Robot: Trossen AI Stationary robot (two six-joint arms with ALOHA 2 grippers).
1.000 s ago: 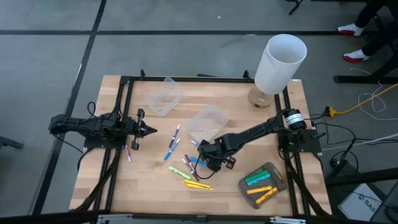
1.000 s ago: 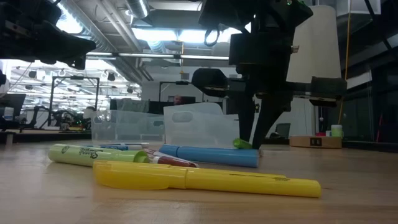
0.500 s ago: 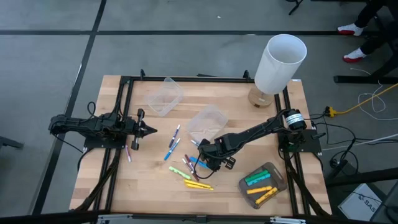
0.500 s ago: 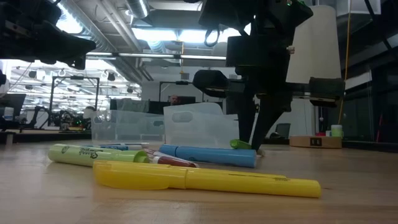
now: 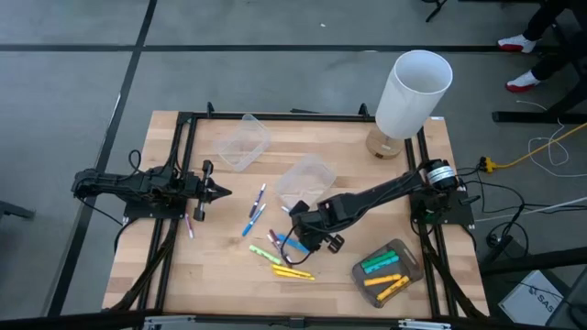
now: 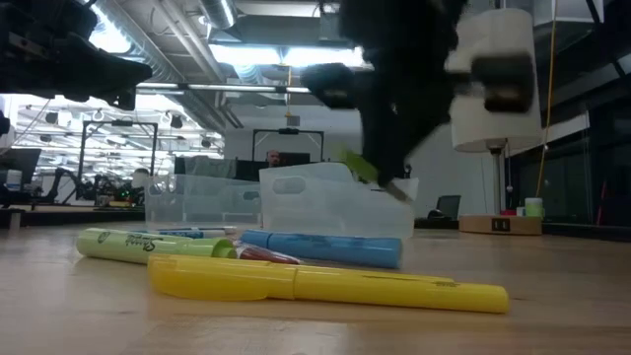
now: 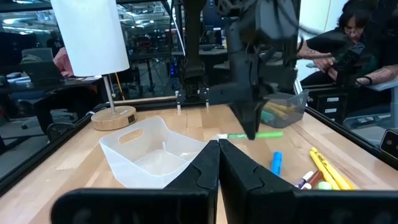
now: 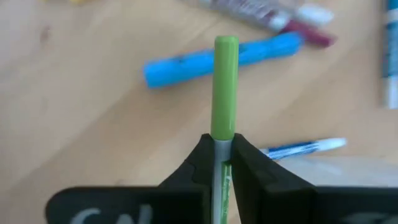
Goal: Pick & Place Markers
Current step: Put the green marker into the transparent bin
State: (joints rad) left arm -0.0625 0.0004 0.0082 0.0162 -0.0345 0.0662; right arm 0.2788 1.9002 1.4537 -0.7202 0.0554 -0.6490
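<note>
While the pale wooden tabletop (image 5: 220,266) with its black metal frame sits on a grey floor crossed by dark lines, the left tool (image 5: 223,192) waits at the left edge of the working area, its fingers shut on nothing. Near it lies a small purple marker (image 5: 190,225). Toward the middle, two clear plastic tubs (image 5: 242,142) stand apart, one at the back and one nearer the centre, with blue-capped white markers (image 5: 256,212) between them and the front. A scatter of green, yellow and maroon markers (image 5: 280,261) lies in front of the centre tub, a light blue marker (image 6: 320,248) among them. The right tool (image 5: 295,235) hangs just above this scatter, clamped on a thin green marker (image 8: 224,87) lifted off the wood. Farther right, a grey tray (image 5: 410,270) holds green and yellow markers. A white cylindrical lamp (image 5: 413,93) stands at the back right corner. Beyond, the low camera shows a bright workshop with ceiling lights; a person (image 7: 348,28) sits behind the far edge.
</note>
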